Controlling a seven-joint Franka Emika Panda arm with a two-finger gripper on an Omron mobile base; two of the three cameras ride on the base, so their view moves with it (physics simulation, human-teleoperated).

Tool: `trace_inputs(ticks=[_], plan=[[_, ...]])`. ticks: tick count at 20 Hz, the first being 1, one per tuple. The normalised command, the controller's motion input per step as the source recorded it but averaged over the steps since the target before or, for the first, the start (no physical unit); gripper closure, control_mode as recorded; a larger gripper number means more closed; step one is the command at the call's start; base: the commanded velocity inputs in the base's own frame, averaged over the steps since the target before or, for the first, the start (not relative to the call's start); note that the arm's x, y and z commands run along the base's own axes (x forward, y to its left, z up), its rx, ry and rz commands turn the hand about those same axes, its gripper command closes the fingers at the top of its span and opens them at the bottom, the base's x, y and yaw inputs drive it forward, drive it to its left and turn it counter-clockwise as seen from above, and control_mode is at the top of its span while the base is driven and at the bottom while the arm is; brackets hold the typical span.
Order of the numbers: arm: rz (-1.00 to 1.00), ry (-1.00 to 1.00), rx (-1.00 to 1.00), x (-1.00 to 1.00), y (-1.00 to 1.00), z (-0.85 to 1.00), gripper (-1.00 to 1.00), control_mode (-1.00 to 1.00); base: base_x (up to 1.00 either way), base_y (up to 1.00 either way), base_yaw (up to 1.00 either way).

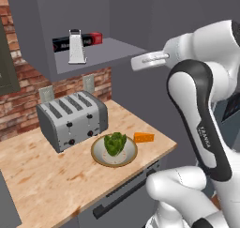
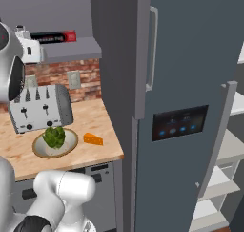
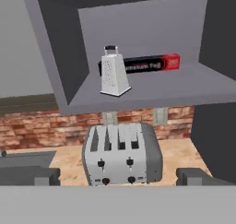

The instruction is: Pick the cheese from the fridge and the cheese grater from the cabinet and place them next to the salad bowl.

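**Hand raised to cabinet height, grater ahead**

I am seeing the arm reaching up, the gripper [image 3: 118,174] levelling with the cabinet [image 1: 33,30]; its tips are standing apart, gripping nothing. The cheese grater [image 3: 113,72] is standing upright on the shelf, well ahead. The right base view is showing the fridge [image 2: 190,59]. The cheese [image 1: 144,137] is lying just beside the salad bowl [image 1: 99,153].
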Motion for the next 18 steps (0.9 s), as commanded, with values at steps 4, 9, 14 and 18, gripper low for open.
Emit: trace_inputs(ticks=[4, 9, 14, 18], plan=[[0.02, 0.04, -0.11, 0.23, 0.11, 0.02, -1.0, -1.0, 0.0, 0.0, 0.0], [0.0, 0.0, -0.11, 0.34, 0.12, -0.17, -1.0, -1.0, 0.0, 0.0, 0.0], [0.01, 0.0, -0.08, 0.45, 0.18, -0.25, -1.0, -1.0, 0.0, 0.0, 0.0], [0.02, -0.01, -0.02, 0.43, 0.28, -0.09, -1.0, -1.0, 0.0, 0.0, 0.0]])
